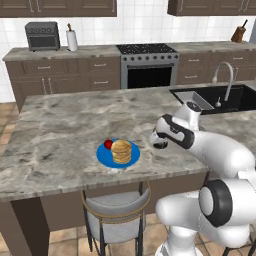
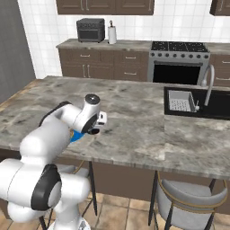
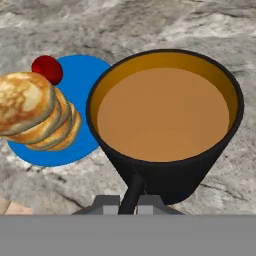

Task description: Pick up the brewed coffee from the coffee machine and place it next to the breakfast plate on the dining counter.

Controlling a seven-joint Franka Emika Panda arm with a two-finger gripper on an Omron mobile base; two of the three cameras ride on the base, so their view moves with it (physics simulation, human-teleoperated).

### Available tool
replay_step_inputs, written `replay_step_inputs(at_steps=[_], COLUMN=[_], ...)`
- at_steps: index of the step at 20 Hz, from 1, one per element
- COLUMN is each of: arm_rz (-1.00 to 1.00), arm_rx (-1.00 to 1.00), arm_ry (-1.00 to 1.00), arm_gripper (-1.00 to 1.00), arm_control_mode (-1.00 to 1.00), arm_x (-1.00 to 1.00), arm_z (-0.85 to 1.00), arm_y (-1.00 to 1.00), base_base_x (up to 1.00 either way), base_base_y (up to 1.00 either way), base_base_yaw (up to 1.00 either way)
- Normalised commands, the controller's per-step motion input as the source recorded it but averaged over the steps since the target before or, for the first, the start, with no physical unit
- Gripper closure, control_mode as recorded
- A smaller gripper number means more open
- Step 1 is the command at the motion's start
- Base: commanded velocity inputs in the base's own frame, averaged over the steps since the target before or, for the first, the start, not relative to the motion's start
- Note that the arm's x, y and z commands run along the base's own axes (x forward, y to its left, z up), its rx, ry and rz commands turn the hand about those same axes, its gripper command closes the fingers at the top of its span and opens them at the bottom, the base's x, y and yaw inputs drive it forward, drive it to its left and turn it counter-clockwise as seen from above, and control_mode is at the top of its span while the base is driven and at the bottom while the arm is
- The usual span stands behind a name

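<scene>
A white robot arm's gripper grasps a black mug of brewed coffee by its handle, low over the marble dining counter. The mug sits just beside a blue breakfast plate holding pancakes and a red fruit.

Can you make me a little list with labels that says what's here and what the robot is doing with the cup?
cup: black mug full of brown coffee, held beside the plate
gripper: closed on the mug's handle
plate: blue, on the counter
food on plate: stack of pancakes and a small red fruit
counter: grey marble, with a sink at its far end
mug down yet: cannot tell
</scene>
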Motion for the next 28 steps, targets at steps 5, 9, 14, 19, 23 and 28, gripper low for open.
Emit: replay_step_inputs(at_steps=[5,9,14,19,23,28], arm_rz=[0.00,0.00,0.00,0.00,0.00,0.00], arm_rx=[0.00,0.00,0.00,0.00,0.00,0.00], arm_ry=[0.00,0.00,0.00,0.00,0.00,0.00], arm_gripper=[1.00,1.00,1.00,1.00,1.00,1.00], arm_control_mode=[-1.00,-1.00,-1.00,-1.00,-1.00,-1.00], arm_x=[0.37,0.41,0.34,0.30,0.33,0.33], arm_z=[-0.42,-0.36,-0.38,-0.38,-0.37,-0.36], arm_y=[0.00,-0.05,-0.06,-0.07,-0.02,0.00], base_base_x=[0.00,0.00,0.00,0.00,0.00,0.00], base_base_y=[0.00,0.00,0.00,0.00,0.00,0.00], base_base_yaw=[0.00,0.00,0.00,0.00,0.00,0.00])
